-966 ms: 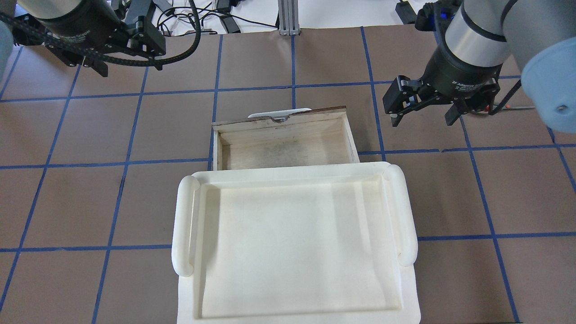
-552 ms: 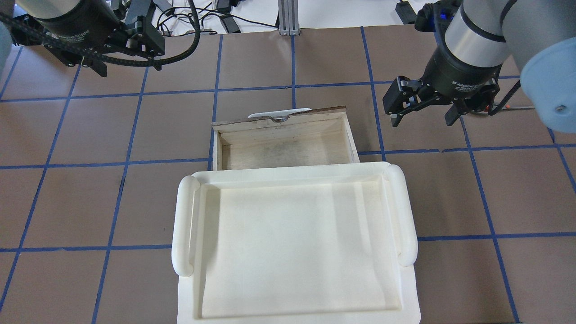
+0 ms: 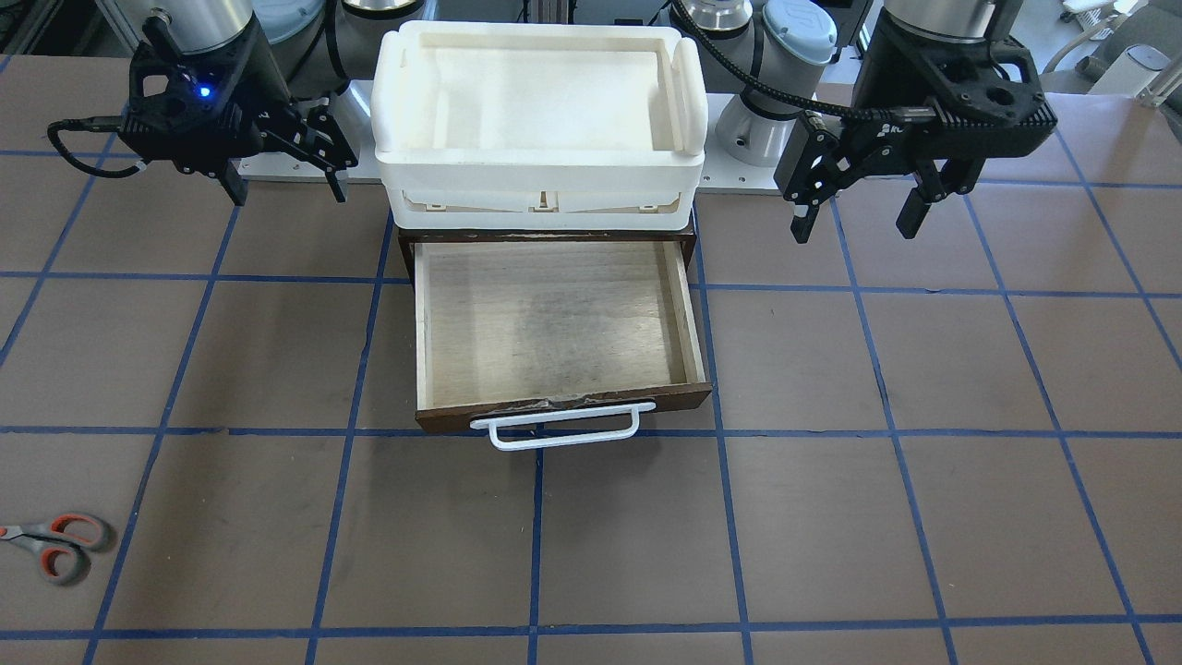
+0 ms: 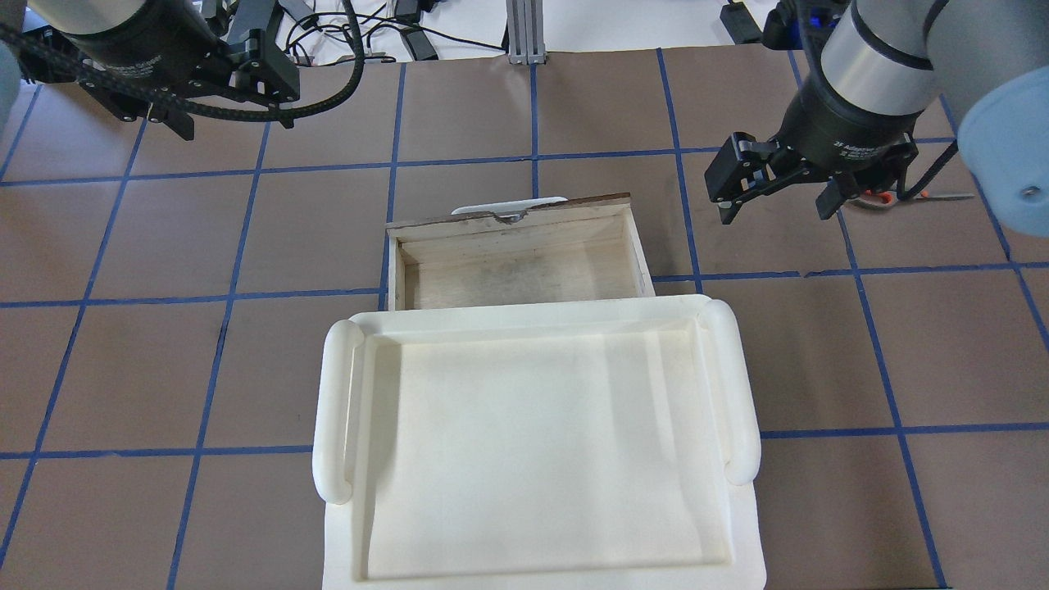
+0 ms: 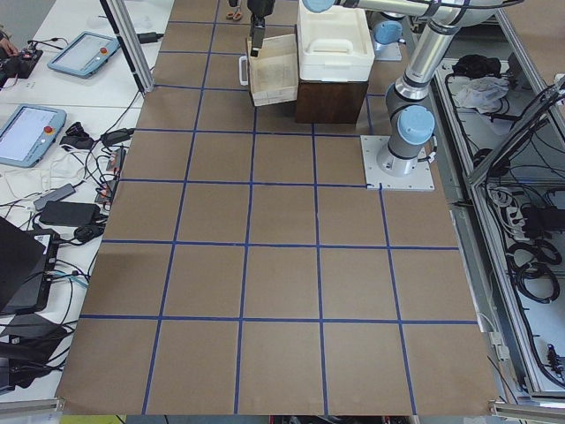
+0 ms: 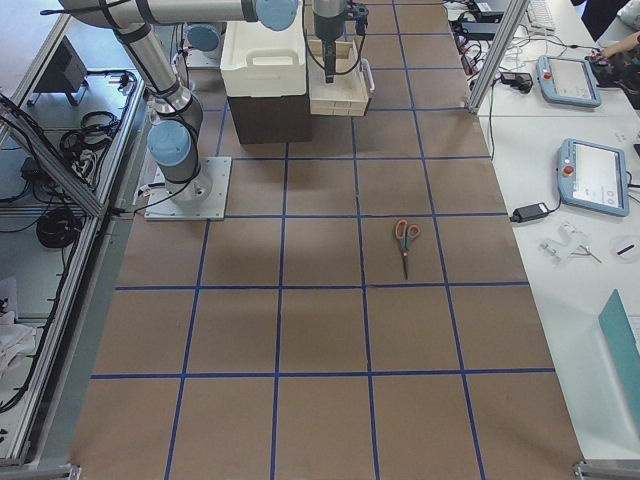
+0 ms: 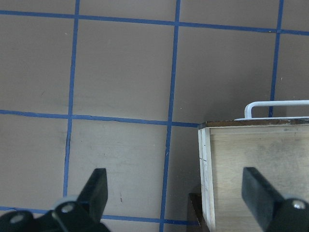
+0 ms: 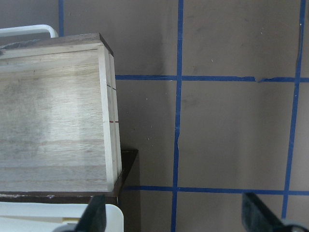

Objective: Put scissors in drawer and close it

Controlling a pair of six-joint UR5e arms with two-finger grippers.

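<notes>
The scissors (image 3: pixel 52 545), with grey-and-orange handles, lie flat on the table far out on my right side. They also show in the right side view (image 6: pixel 405 240), and in the overhead view (image 4: pixel 881 199) they are partly hidden behind my right gripper. The drawer (image 3: pixel 554 323) is pulled open and empty, with its white bar handle (image 3: pixel 563 427) facing away from me; it also shows from overhead (image 4: pixel 524 270). My right gripper (image 4: pixel 774 209) is open and empty, hovering right of the drawer. My left gripper (image 3: pixel 854 222) is open and empty, hovering left of it.
A white foam tray (image 4: pixel 336 410) sits on top of the dark cabinet (image 8: pixel 126 164) that holds the drawer. Blue tape lines grid the brown table. Cables lie beyond the far edge (image 4: pixel 393 33).
My right gripper has shifted slightly to the right and farther out, toward the scissors. The left arm and the drawer have not moved.
</notes>
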